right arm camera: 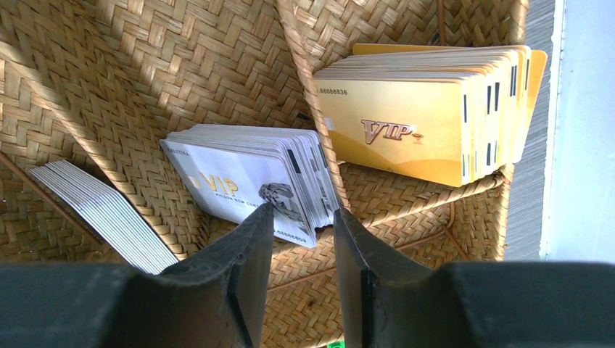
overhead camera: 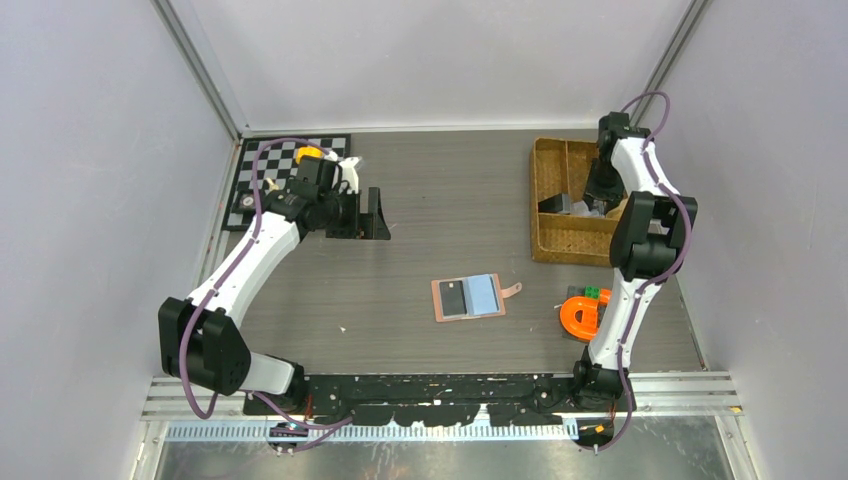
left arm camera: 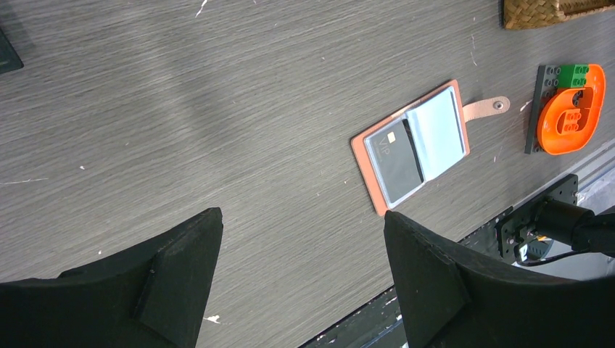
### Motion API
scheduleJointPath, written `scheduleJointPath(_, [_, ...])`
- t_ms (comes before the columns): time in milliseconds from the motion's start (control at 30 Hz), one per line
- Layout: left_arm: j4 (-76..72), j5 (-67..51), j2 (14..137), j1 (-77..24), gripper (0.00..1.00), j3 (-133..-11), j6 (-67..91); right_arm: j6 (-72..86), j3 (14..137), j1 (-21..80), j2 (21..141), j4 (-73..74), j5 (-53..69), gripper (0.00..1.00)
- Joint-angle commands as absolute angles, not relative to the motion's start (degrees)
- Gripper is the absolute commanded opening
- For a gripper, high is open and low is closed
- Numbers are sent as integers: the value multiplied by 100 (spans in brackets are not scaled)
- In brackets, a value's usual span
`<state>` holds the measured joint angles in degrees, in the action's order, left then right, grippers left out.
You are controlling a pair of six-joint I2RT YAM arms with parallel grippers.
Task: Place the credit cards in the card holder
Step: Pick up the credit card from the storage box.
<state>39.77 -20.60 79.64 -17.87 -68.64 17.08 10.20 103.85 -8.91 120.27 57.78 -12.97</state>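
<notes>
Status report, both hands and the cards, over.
Left hand open, aloft. Right hand in wicker tray, straddling white credit cards, grip unclear. Card holder lies open; nothing blocking.

The card holder (overhead camera: 468,297), salmon-pink, lies opened flat on the surface (overhead camera: 430,220) with its snap tab (left arm camera: 487,109) stretched out to one side. A dark card (left arm camera: 395,163) with a small gold chip sits in one clear pocket, and the other pocket is pale blue-grey, its contents hard to make out. The other credit cards stand in the wicker tray (right arm camera: 181,72), well apart from the holder: a white stack (right arm camera: 239,177) marked VIP leans in one compartment, a gold stack (right arm camera: 406,127) marked VIP is beyond the woven divider, and a third pale stack (right arm camera: 101,210) shows edge-on.
</notes>
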Motion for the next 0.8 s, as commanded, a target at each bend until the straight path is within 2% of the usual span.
scheduleJointPath(0, [3979,-2167,7981,-1741,84,-6860,1625,940,10626,-1002,11874,5880,-1489,39])
scheduleJointPath(767, [3990,-2164,7980,-1740,84,-6856,1617,914,10737,-1063,11726,5880,-1573,14])
